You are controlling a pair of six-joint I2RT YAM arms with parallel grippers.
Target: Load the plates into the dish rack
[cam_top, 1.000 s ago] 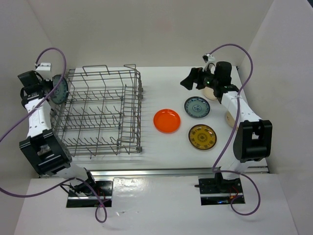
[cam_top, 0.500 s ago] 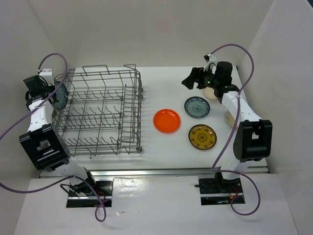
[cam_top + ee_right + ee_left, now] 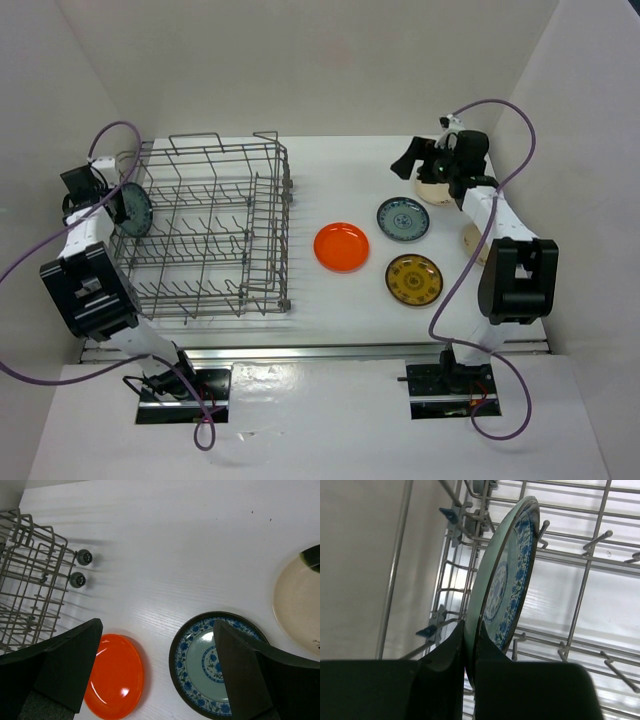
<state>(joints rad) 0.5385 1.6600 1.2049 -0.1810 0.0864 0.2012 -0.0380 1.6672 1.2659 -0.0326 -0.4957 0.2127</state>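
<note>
Left gripper [image 3: 470,635] clamped on rim of blue-green plate [image 3: 507,580], held upright at left end of dish rack [image 3: 283,240]. Seated or not: can't tell. Lower edge-on between 2 tines, then release. Right gripper [image 3: 157,625] jaws wide apart, empty, over 2nd blue-green plate [image 3: 212,665].

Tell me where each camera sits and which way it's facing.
Top external: above and behind, looking down on the table; left arm, right arm, dish rack.
Left wrist: faces into the rack; left gripper shut on a blue-green plate.
Right wrist: looks down at the table; open right gripper, orange plate.
Shared: top and right wrist show the orange plate.
</note>
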